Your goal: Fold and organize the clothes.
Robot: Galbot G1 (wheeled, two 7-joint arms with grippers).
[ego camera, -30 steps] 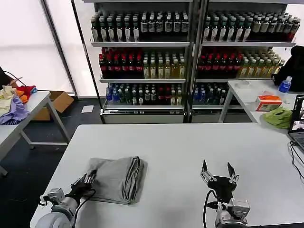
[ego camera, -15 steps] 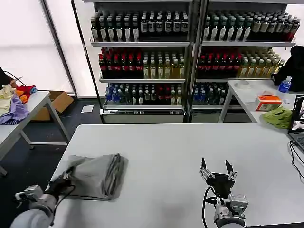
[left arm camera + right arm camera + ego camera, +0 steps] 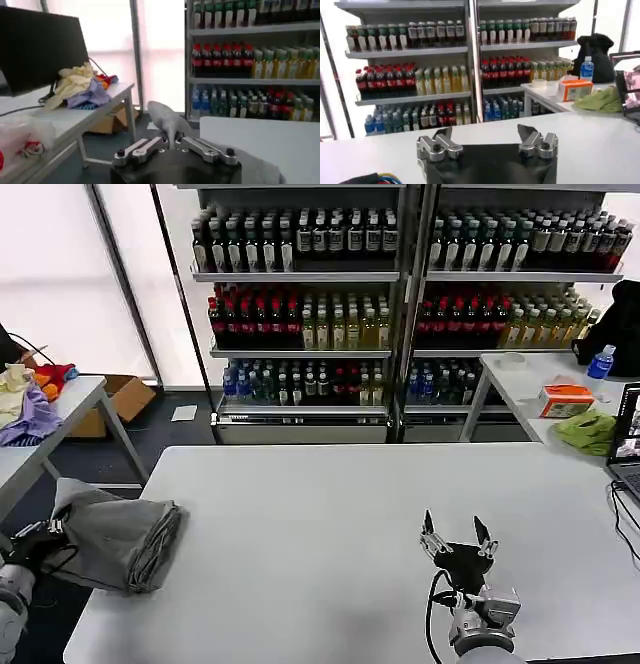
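A folded light grey shirt (image 3: 118,539) hangs half over the left edge of the white table (image 3: 350,504). My left gripper (image 3: 40,541) is shut on its left end, just off the table's edge. In the left wrist view the grey shirt (image 3: 169,119) rises as a bunched fold from between the shut fingers of the left gripper (image 3: 170,140). My right gripper (image 3: 459,541) stands open above the table's front right part, nothing between its fingers. The right wrist view shows the right gripper (image 3: 486,134) open over bare table.
A side table (image 3: 40,449) on the left carries lavender, red and orange fabrics (image 3: 30,399). At the back right another table holds a lime-green cloth (image 3: 588,430), an orange box and a bottle. Drink shelves (image 3: 400,304) fill the back. A laptop edge (image 3: 628,446) sits at far right.
My left gripper has dragged the folded shirt leftward across the table, from its front-left area to its left edge, now partly overhanging. The right gripper has barely moved.
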